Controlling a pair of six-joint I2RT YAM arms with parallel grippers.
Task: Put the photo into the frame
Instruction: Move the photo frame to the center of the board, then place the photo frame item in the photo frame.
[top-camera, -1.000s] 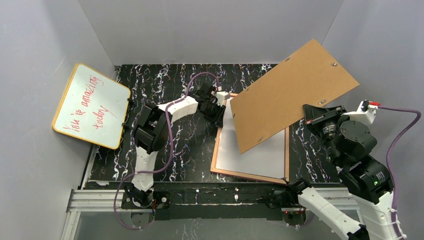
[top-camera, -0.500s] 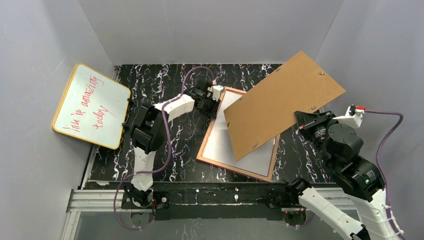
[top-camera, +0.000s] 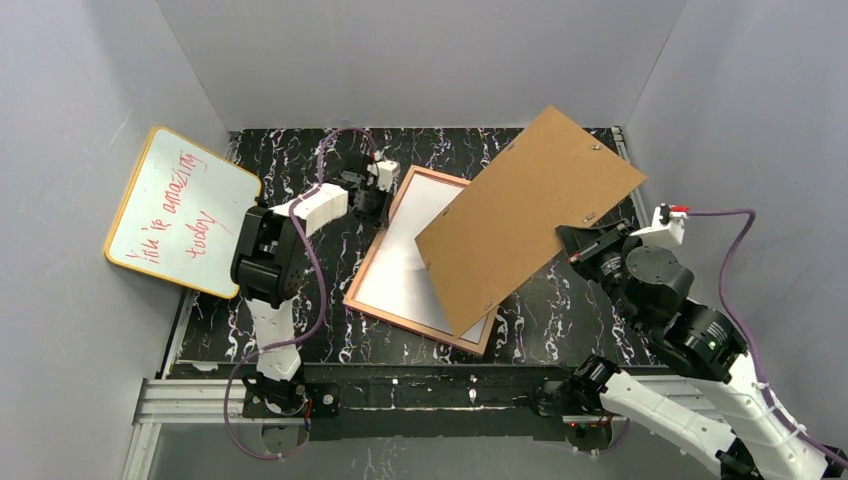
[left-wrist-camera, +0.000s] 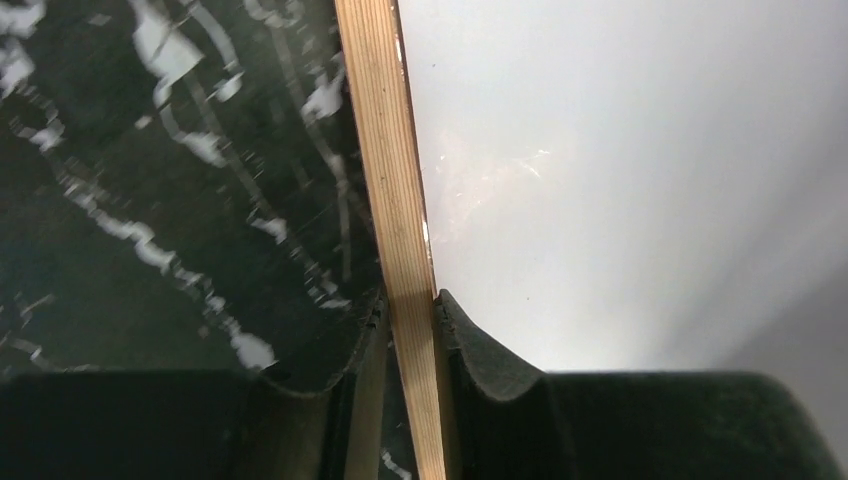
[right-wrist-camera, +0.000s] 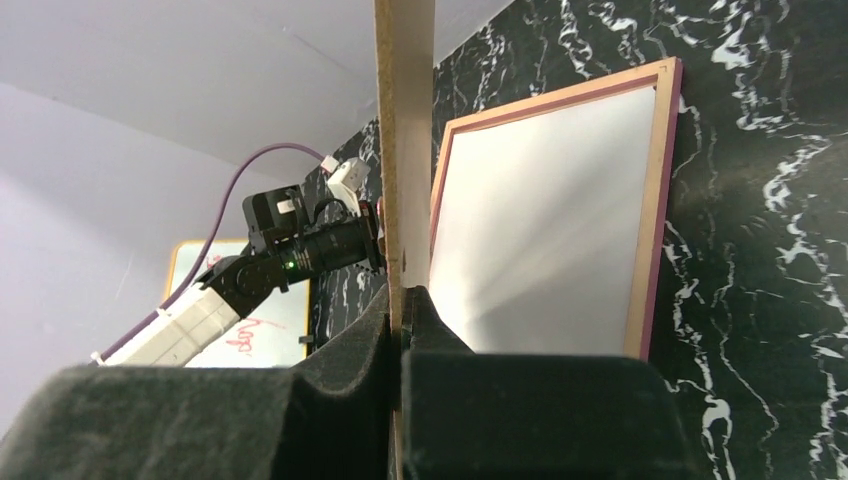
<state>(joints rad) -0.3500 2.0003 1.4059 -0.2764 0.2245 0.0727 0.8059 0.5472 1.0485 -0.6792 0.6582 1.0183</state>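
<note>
On the frame (top-camera: 400, 320) rim, left gripper (left-wrist-camera: 410, 303) clamped; photo (top-camera: 410, 260) inside, white side up. Right gripper (right-wrist-camera: 403, 300) grips backing board (top-camera: 530, 215) above it.

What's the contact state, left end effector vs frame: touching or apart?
Touching. The left wrist view shows the fingers of the left end effector closed on the frame rail, one each side, no gap.
</note>
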